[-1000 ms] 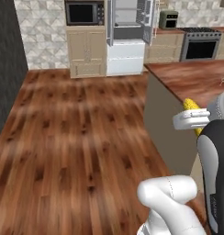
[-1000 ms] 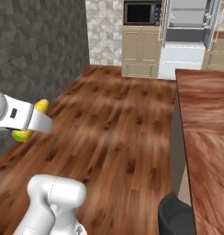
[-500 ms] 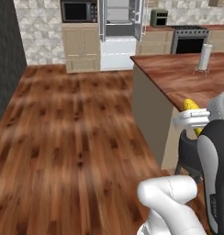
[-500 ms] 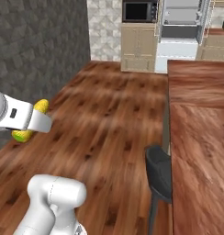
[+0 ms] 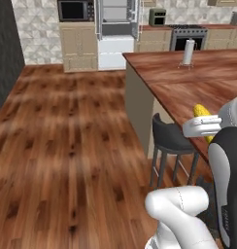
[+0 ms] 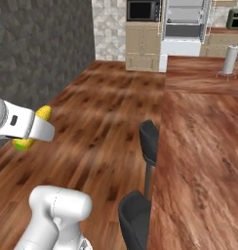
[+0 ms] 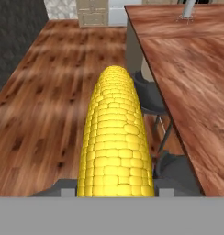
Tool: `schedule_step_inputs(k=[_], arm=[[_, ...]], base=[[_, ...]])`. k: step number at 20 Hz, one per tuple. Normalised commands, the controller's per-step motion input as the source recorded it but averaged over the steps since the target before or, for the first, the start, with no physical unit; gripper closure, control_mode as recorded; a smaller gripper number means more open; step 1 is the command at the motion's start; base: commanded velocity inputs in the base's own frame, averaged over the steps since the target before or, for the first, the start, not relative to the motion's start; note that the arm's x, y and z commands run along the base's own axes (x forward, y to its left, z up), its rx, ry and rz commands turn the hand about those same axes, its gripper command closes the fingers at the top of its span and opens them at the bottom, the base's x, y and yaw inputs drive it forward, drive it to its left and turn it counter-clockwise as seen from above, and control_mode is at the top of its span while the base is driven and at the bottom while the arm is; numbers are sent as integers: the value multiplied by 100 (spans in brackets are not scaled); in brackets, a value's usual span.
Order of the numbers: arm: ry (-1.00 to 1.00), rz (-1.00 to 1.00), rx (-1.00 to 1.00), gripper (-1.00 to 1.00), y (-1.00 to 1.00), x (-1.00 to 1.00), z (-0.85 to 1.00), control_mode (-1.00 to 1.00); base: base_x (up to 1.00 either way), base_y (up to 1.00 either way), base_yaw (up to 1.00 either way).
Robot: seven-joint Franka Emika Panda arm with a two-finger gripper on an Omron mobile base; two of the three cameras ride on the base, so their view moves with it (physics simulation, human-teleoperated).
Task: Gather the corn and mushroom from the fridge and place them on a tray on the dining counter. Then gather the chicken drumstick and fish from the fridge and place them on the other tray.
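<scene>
Meanwhile, the corn cob (image 7: 114,142) rides pinched between the fingers, held level and carried out front, just off the dining counter (image 5: 198,82) edge above the dark bar stools (image 5: 170,138). A jolt could slip the rounded cob from so narrow a grip (no tray is in sight yet), dropping it onto the wooden floor (image 5: 57,146).

One yellow ear of corn (image 7: 115,137) with rows of kernels. Two dark grey bar stools (image 6: 149,143) with curved backrests stand along the edge of the one reddish-brown wooden dining counter (image 6: 204,127). One white paper-towel roll (image 5: 188,51) on a holder sits near the counter's far edge. One open white fridge (image 5: 116,29), one black microwave (image 5: 76,10), one silver-grey stove (image 5: 187,37), one dark toaster (image 5: 157,17).
</scene>
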Motion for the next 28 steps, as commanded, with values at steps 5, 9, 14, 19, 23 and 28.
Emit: schedule_step_inputs(k=[5,9,14,19,23,28], arm=[[0,0,0,100,0,0,0,100],[0,0,0,100,0,0,0,100],[0,0,0,100,0,0,0,100],[0,0,0,100,0,0,0,100],[0,0,0,100,0,0,0,100],[0,0,0,100,0,0,0,100]], base=[[-100,-49,0],[-100,-50,0],[-100,-32,0],[-100,12,-4],[-100,41,-10],[-100,14,-5]])
